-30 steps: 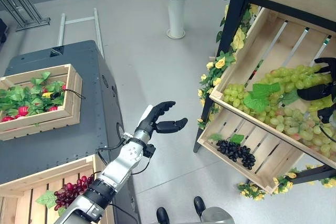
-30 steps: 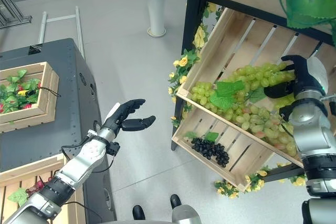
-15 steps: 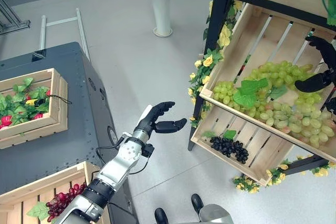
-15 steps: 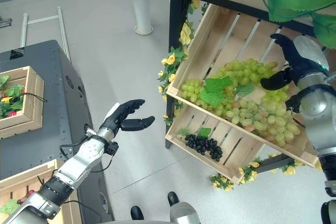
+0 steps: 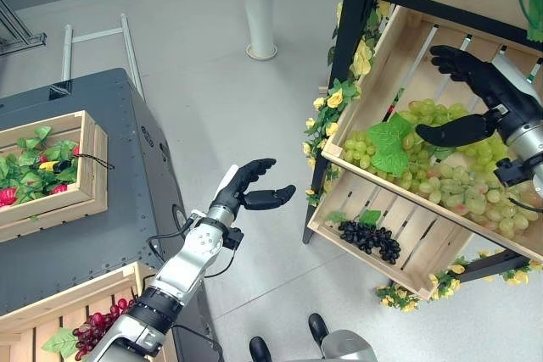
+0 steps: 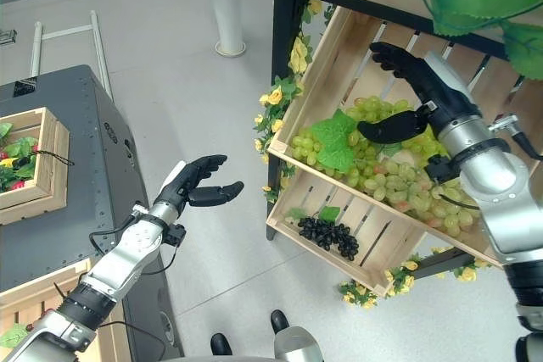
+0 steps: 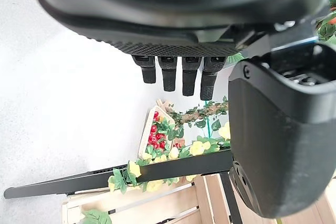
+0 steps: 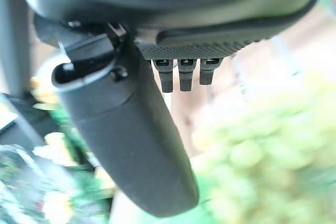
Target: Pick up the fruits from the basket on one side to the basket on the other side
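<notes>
Green grapes lie heaped in the upper slatted crate at right of frame, green leaf on the near end; black grapes in the crate below. Right hand, fingers spread and thumb out, empty, now hovers above the heap's near end, having shifted in from the far right edge over the last second. Reads as drawing away after letting go of the green grapes. Left hand hangs loosely spread at centre, empty. Strawberry crate at left.
</notes>
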Controlling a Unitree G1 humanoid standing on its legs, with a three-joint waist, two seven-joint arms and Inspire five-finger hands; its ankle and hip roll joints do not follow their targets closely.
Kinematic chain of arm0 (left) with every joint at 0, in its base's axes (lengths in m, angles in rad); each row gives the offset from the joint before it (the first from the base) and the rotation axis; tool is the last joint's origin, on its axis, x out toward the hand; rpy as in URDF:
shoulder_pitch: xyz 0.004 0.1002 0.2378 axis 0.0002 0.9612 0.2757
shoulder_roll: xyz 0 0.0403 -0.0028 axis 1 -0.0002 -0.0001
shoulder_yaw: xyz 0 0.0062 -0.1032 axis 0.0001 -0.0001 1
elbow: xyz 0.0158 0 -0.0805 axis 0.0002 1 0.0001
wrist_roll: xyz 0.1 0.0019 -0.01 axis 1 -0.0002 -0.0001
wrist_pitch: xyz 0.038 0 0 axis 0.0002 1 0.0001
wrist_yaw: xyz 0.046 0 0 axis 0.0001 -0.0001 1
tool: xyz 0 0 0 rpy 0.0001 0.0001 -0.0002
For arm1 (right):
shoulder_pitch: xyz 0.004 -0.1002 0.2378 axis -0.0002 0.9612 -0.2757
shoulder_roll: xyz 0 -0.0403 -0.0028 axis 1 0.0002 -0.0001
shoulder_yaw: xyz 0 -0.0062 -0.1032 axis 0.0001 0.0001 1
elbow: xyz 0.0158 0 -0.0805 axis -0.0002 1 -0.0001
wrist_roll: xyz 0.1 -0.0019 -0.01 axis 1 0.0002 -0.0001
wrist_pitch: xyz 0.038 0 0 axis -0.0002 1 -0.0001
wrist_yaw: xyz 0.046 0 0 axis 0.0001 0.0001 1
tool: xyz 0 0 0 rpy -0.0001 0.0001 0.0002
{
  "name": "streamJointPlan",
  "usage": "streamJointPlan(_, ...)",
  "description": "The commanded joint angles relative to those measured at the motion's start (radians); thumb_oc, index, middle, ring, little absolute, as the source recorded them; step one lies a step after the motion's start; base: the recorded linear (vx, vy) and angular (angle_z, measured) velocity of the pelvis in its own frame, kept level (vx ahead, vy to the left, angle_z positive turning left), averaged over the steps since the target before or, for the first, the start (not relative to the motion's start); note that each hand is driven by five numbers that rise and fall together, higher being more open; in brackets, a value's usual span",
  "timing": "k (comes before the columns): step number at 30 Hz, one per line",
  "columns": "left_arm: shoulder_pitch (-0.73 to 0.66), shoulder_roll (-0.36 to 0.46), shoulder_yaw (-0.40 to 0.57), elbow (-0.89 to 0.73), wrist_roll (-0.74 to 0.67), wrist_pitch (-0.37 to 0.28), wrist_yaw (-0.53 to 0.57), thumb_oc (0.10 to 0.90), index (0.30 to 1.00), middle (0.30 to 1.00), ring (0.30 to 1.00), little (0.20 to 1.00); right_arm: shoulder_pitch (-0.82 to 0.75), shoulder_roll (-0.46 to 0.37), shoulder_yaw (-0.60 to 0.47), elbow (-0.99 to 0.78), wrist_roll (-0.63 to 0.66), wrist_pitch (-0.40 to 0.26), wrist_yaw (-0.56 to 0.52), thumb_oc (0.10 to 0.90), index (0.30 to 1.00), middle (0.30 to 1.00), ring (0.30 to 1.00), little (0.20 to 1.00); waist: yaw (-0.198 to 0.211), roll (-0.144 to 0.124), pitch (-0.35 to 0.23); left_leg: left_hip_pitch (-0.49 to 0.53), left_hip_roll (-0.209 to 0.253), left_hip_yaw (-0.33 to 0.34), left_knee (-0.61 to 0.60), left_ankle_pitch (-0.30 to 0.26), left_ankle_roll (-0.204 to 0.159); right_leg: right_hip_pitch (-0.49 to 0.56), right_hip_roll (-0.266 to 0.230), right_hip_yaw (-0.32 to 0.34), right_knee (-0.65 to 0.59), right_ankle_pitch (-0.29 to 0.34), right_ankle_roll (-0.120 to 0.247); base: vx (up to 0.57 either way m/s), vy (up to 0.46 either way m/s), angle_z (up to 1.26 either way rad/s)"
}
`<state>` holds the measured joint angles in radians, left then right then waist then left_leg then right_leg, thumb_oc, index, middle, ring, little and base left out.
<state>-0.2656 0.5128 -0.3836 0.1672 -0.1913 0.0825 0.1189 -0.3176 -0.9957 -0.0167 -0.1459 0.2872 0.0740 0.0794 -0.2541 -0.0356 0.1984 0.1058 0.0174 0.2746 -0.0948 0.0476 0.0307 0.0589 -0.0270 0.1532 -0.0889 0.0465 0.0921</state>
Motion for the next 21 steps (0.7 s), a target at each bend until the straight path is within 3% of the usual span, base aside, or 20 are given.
streamJointPlan(1,-0.072,-0.006,0.034,-0.002,0.023,-0.113,0.022,0.800,0.900,0.900,0.900,0.900,-0.031,0.011,-0.082,-0.016,0.077,-0.073,0.020,0.800,0.900,0.900,0.900,0.900,0.050,-0.016,-0.123,0.027,0.024,-0.083,0.008,-0.124,-0.030,-0.031,0.036,-0.064,0.042,-0.029,0.018,-0.01,-0.015,0.03)
streamJointPlan(10,-0.066,-0.024,0.023,0.023,0.028,-0.127,0.069,0.800,0.900,0.900,0.900,0.900,-0.037,0.134,-0.054,-0.042,0.086,-0.115,-0.060,0.800,0.900,0.900,0.900,0.900,0.082,-0.012,-0.111,0.019,0.012,-0.124,0.008,-0.120,-0.025,-0.018,0.028,-0.093,0.032,-0.028,0.014,-0.02,-0.038,0.08)
streamJointPlan(15,-0.052,-0.030,0.030,0.032,0.033,-0.142,0.083,0.800,0.900,0.900,0.900,0.900,-0.030,0.171,-0.056,-0.078,0.163,-0.107,-0.021,0.800,0.900,0.900,0.900,0.900,0.091,-0.009,-0.108,0.014,0.007,-0.135,0.008,-0.115,-0.026,-0.015,0.028,-0.102,0.032,-0.030,0.010,-0.01,-0.029,0.11)
streamJointPlan(18,-0.037,-0.032,0.046,0.027,0.034,-0.152,0.082,0.800,0.900,0.900,0.900,0.900,-0.008,0.210,-0.045,-0.123,0.226,-0.131,0.004,0.800,0.900,0.900,0.900,0.900,0.104,-0.008,-0.108,0.011,0.004,-0.142,0.008,-0.111,-0.026,-0.010,0.025,-0.114,0.026,-0.029,0.006,0.01,-0.031,0.05)
streamJointPlan(21,-0.028,-0.038,0.057,0.028,0.034,-0.156,0.098,0.800,0.900,0.900,0.900,0.900,0.024,0.270,-0.043,-0.149,0.233,-0.172,-0.036,0.800,0.900,0.900,0.900,0.900,0.115,-0.005,-0.108,0.008,0.000,-0.151,0.008,-0.107,-0.028,-0.007,0.022,-0.126,0.024,-0.029,0.005,0.01,-0.033,0.06)
